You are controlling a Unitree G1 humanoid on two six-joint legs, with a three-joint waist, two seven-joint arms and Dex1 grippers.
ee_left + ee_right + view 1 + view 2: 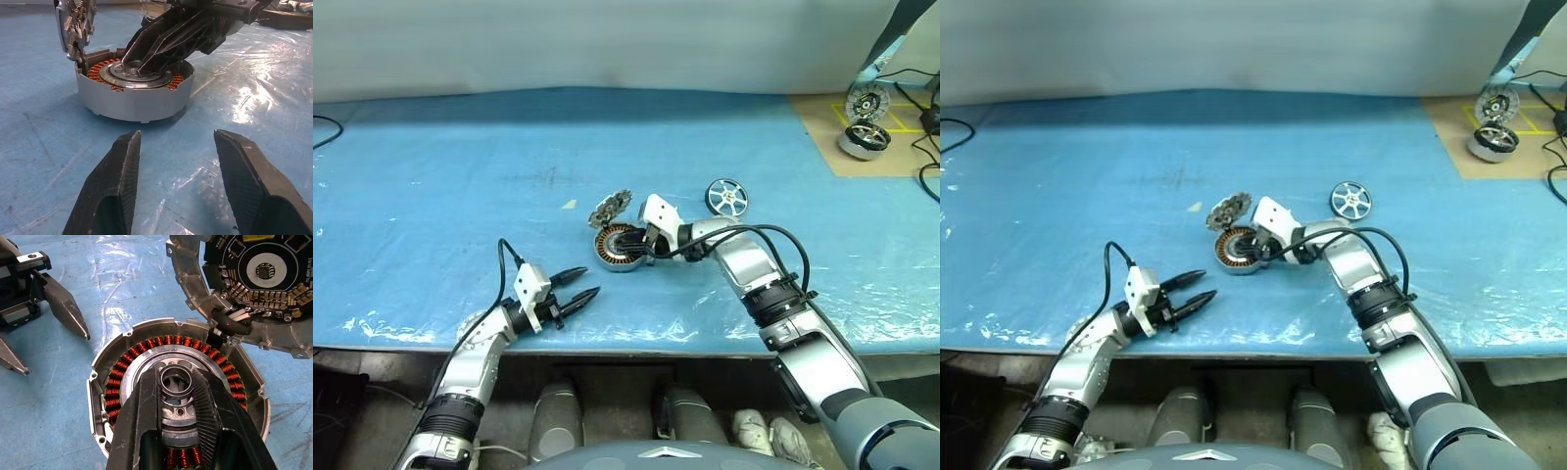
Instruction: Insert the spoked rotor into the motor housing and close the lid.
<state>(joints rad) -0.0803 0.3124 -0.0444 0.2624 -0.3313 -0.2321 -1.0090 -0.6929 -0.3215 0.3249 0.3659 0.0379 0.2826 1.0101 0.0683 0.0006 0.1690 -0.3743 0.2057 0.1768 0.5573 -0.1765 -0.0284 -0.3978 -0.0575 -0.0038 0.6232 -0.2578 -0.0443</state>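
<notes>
Right gripper point(178, 396) down inside the housing point(619, 248), fingers narrowed around the small raised ring at the silver hub, pinching it; copper windings circling on all sides of the fingertips. Lid point(254, 289) standing open just beyond the gripper, tilted up off the housing's far rim, still joined there by short wires, dark circuit face turned toward the wrist camera. Rotor point(726, 197) lying flat on the blue sheet point(460, 196) behind the right forearm, well apart from the housing, touched by nothing.

Left gripper point(576, 294) hovering low over the sheet, pointed at the housing, fingers spread apart and grasping nothing. Housing straight ahead of its tips with a bare strip of sheet between. Lid up on the far side from there.

Far off past the right arm, on a brown mat point(822, 137), two more motor parts point(866, 122) and some dark cables.
</notes>
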